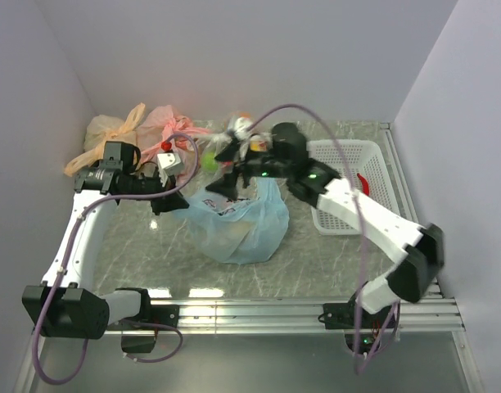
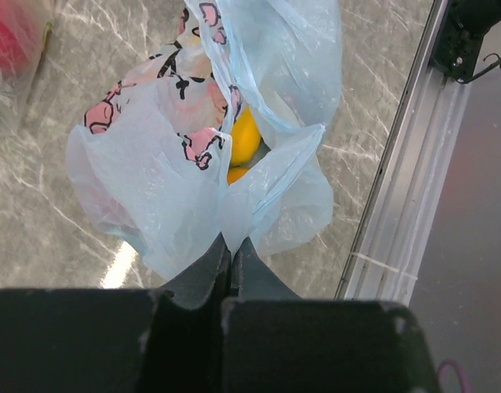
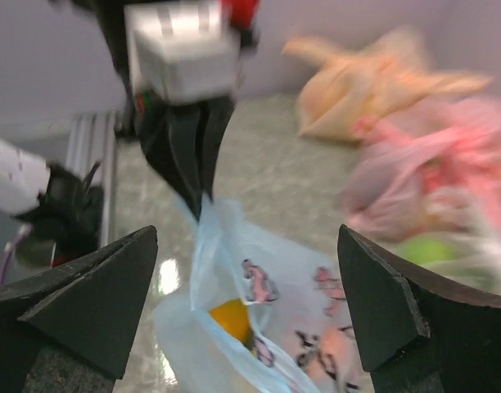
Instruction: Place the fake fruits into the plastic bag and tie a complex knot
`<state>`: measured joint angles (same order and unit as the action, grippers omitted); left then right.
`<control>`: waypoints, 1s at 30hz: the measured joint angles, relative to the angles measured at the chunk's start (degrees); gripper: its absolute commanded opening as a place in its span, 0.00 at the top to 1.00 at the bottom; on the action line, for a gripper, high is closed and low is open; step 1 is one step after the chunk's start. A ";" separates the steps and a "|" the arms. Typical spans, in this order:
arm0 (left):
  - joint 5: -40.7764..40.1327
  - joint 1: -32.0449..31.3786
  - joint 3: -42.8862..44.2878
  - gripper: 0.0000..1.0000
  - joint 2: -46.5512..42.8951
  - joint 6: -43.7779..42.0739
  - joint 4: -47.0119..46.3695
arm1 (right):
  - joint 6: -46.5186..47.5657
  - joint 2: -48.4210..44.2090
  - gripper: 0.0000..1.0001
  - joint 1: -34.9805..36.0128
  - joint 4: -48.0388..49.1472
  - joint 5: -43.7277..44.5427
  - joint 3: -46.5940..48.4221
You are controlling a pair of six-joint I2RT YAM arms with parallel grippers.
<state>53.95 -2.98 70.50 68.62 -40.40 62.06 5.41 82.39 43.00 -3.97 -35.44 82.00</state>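
Observation:
The light blue plastic bag (image 1: 242, 223) with pinkish prints lies mid-table, its mouth open. My left gripper (image 1: 163, 203) is shut on the bag's edge at its left side; in the left wrist view the fingertips (image 2: 232, 246) pinch a fold of the bag (image 2: 152, 172). A yellow-orange fruit (image 2: 245, 137) lies inside, and also shows in the right wrist view (image 3: 231, 318). My right gripper (image 1: 227, 184) hovers open and empty over the bag's mouth (image 3: 275, 327), jaws wide apart (image 3: 246, 246). A green fruit shows in the clear bag at the back. No knot shows on the light blue bag.
A white basket (image 1: 349, 184) stands at the right. A pink bag (image 1: 164, 123), an orange bag (image 1: 111, 131) and a clear bag (image 1: 242, 131) lie along the back wall. A metal rail (image 1: 259, 309) runs along the near edge.

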 measured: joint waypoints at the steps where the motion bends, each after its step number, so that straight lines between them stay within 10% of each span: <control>1: 0.26 0.00 0.57 1.00 0.50 -0.55 0.20 | 0.26 2.60 0.03 0.79 0.85 -0.94 -0.42; 9: 2.23 0.00 1.31 1.00 1.38 -4.20 2.73 | 3.74 14.99 0.09 4.70 5.33 -4.17 -5.53; 17: 3.67 0.02 1.46 1.00 1.84 -1.66 -1.29 | 4.63 20.96 0.90 5.86 7.43 -5.18 -6.54; 22: 3.39 0.13 -2.32 0.99 -1.01 10.84 -14.93 | 0.74 22.12 1.00 6.14 9.14 -5.92 -7.82; 23: 3.06 0.20 -3.61 0.91 -1.81 14.14 -18.32 | -0.13 22.12 1.00 6.14 9.88 -5.99 -7.82; 24: 2.58 0.33 -4.92 0.63 -2.64 17.92 -21.77 | -1.16 22.12 1.00 6.14 10.49 -5.97 -7.80; 30: -4.26 6.19 -13.64 0.15 -10.56 38.42 -39.69 | -9.29 22.77 1.00 5.46 10.84 -5.31 -7.80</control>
<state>49.69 3.20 56.86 58.06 -1.98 22.37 -3.88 105.16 48.47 6.87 -40.75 74.19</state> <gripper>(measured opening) 0.723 0.008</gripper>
